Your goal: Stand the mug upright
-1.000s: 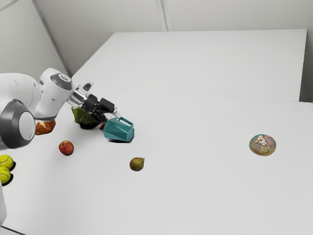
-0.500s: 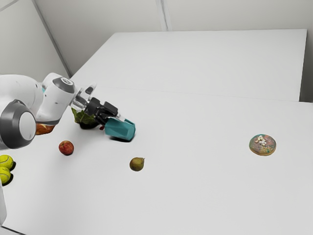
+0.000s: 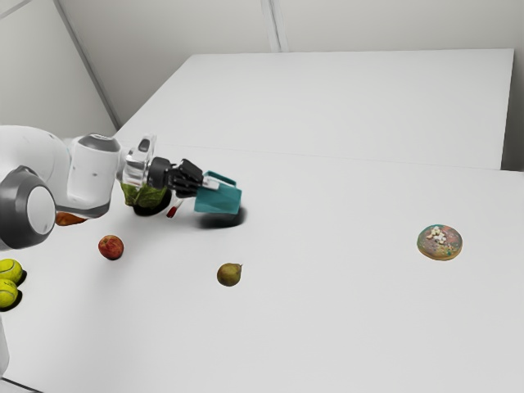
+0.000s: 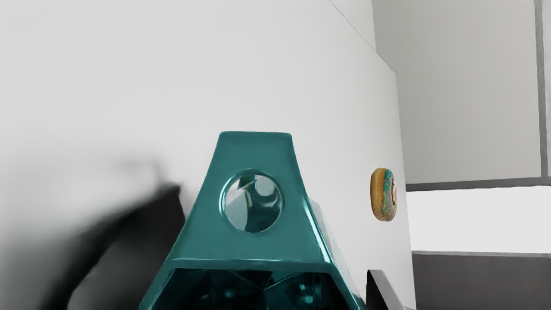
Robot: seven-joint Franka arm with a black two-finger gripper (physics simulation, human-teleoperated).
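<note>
The hand (image 3: 207,185) grips the teal mug (image 3: 224,201), which lies tilted above the bench (image 3: 327,319), mouth facing the hand.

Bright, diffuse light with soft shadows

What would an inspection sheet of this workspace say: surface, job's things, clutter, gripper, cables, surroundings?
Surface: white table, a dark shadow under the mug.
Job's things: teal mug, apparently raised, mouth toward the gripper; not set upright on the table.
Clutter: donut, pear, apple, two tennis balls, leafy green item, brown item, small red item.
Gripper: shut on the mug.
Cables: nothing seen.
Surroundings: pale walls with grey seams.
</note>
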